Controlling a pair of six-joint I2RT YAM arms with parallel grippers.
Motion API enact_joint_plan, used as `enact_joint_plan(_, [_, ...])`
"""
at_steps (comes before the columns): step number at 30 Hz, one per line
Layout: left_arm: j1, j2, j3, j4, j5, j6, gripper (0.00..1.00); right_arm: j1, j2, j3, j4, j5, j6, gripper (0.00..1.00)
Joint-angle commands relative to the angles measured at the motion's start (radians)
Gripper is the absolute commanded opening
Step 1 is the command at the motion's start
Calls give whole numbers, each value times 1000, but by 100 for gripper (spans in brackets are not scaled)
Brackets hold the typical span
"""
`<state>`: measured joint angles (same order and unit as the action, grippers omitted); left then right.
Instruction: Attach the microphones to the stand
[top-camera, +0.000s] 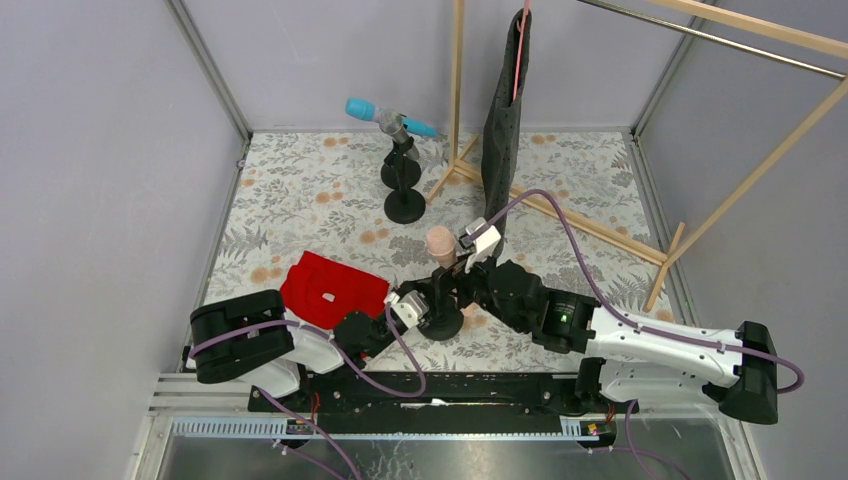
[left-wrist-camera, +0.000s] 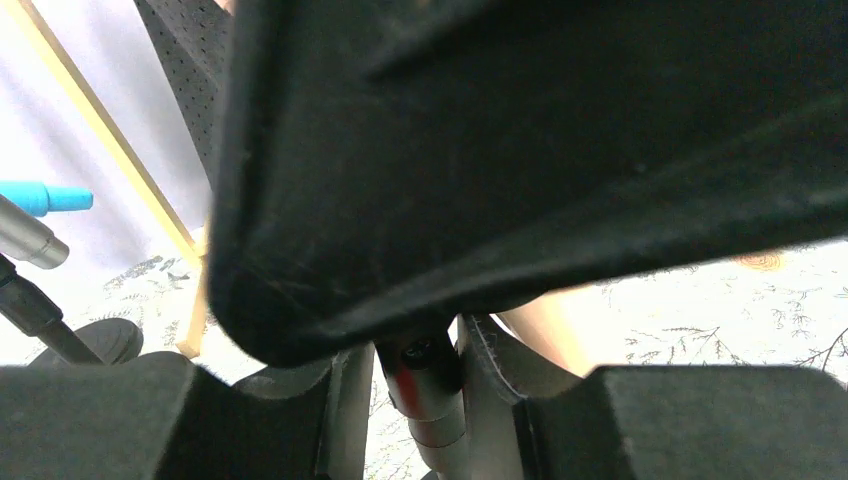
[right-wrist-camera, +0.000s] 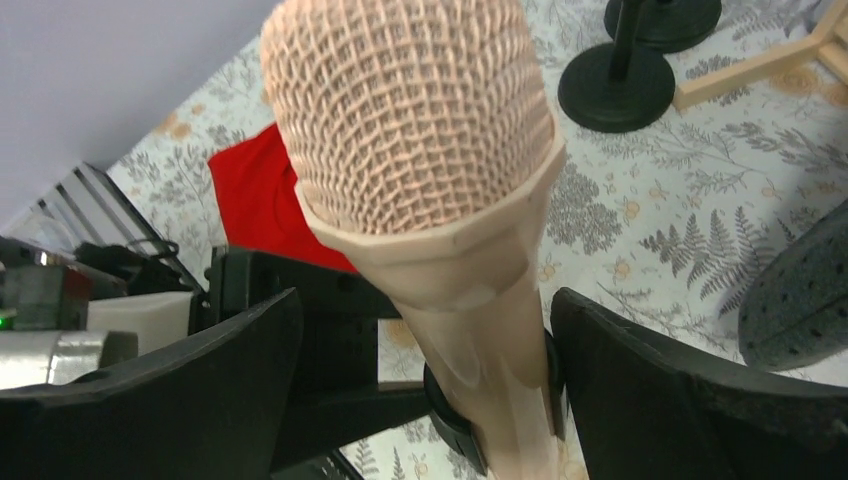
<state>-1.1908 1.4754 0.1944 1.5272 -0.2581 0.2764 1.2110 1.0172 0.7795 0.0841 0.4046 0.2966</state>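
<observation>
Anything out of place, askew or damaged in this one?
Nothing looks spilled or broken. The peach-pink microphone stands roughly upright in the near stand. Only oddities: a flat red piece lies beside the left arm, and black fabric hangs from the wooden rack over the table.

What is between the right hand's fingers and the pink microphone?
The left hand's black fingers and the stand's clip: in the right wrist view the open right hand straddles the pink microphone with almost no gap on the right side.
</observation>
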Motion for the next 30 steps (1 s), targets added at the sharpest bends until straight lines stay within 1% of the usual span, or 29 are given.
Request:
enact_joint_plan(1, [19, 32, -14, 65, -38, -5, 0, 14, -30, 70, -113, -12, 2, 100])
enact_joint_plan(5, [19, 36, -24, 69, -60, -15, 0, 15, -101, 59, -127, 7, -26, 100])
enact_joint_plan(8, [19, 38, -20, 72, -117, -29, 0, 15, -169, 23, -152, 24, -36, 100])
enact_joint_plan(16, [48, 101, 59, 80, -266, 4, 0, 15, -369, -133, -182, 98, 48, 100])
enact_joint_plan(18, [77, 121, 85, 80, -268, 10, 0, 15, -405, -164, -199, 105, 80, 100])
enact_joint_plan(22, [162, 132, 123, 79, -200, -39, 0, 15, -458, -213, -230, 108, 132, 100])
enact_joint_plan(24, [173, 132, 140, 77, -177, -35, 1, 15, -477, -224, -250, 110, 142, 100])
enact_joint_plan(25, [174, 129, 144, 76, -170, -30, 10, 15, -484, -228, -260, 115, 145, 100])
enact_joint_plan(26, [172, 125, 142, 74, -158, -28, 24, 14, -493, -233, -269, 120, 147, 100])
enact_joint_plan(28, [173, 103, 131, 69, -132, -43, 58, 15, -509, -241, -283, 134, 148, 100])
enact_joint_plan(29, [172, 80, 121, 65, -126, -60, 68, 15, -518, -244, -292, 141, 149, 100])
enact_joint_plan(30, [172, 60, 112, 56, -122, -75, 75, 15, -527, -249, -297, 148, 151, 100])
